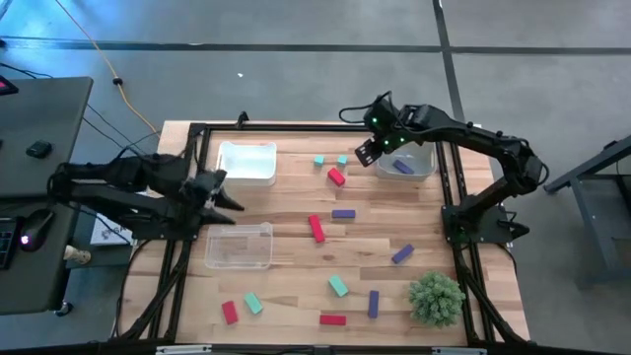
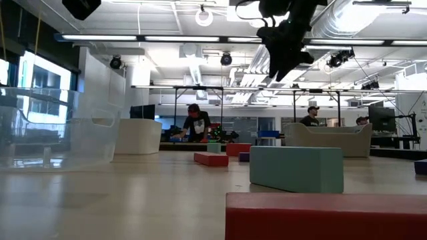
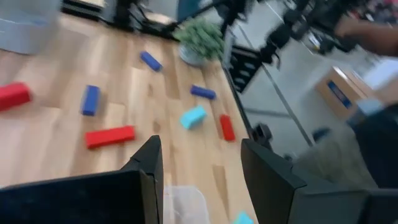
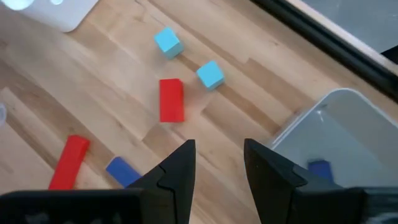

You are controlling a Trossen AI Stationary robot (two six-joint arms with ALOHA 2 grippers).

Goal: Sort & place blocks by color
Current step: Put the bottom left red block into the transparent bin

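Wooden tabletop [image 1: 286, 212] fills the overhead view, with grey floor around it. At the left, my left gripper [image 1: 225, 194] hovers between a white tray and a clear tray, its fingers parted and holding nothing. One tray [image 1: 247, 162] sits toward the far edge; the other tray [image 1: 239, 247] lies just beside the gripper on the near side. I see no blocks inside either.

Loose blocks are scattered across the middle and near side of the table. A red block [image 1: 230, 312] and a teal block [image 1: 253, 303] lie near the front left. Farther right lie a teal block [image 1: 336, 177], a long red block [image 1: 316, 228] and a purple block [image 1: 343, 213]. A spiky green plant [image 1: 436, 298] stands at the front right.

At the far right, a third tray [image 1: 406, 164] holds one purple block [image 1: 402, 167]. My right gripper [image 1: 367, 150] hangs beside that tray, above the table, fingers apart and empty.
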